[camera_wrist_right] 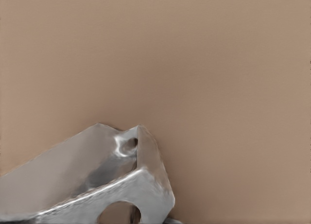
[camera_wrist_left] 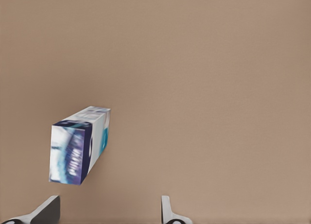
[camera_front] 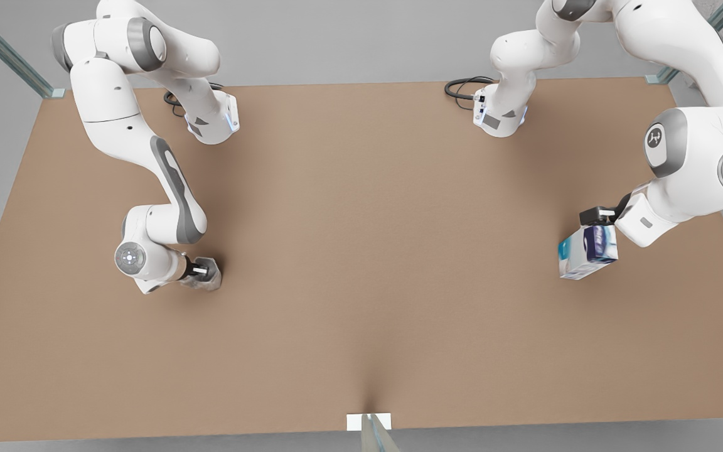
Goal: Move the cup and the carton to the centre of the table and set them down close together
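Observation:
The carton (camera_front: pixel 587 252), printed white, dark blue and teal, lies on the brown table (camera_front: pixel 361 251) at the front view's right. My left gripper (camera_front: pixel 597 218) hovers just behind it. In the left wrist view the left gripper (camera_wrist_left: pixel 108 212) is open, and the carton (camera_wrist_left: pixel 77 146) lies beyond the fingertips (camera_wrist_left: pixel 47 210), touching neither. The pale grey faceted cup (camera_front: pixel 209 280) is at the front view's left, where my right gripper (camera_front: pixel 200 271) is shut on it. The cup (camera_wrist_right: pixel 97 180) looms tilted and close in the right wrist view and hides the fingers.
Both arm bases (camera_front: pixel 499 116) stand at the table's far edge with black cables beside them. A small white tab (camera_front: pixel 369 422) marks the middle of the near edge. Bare tabletop stretches between the two grippers.

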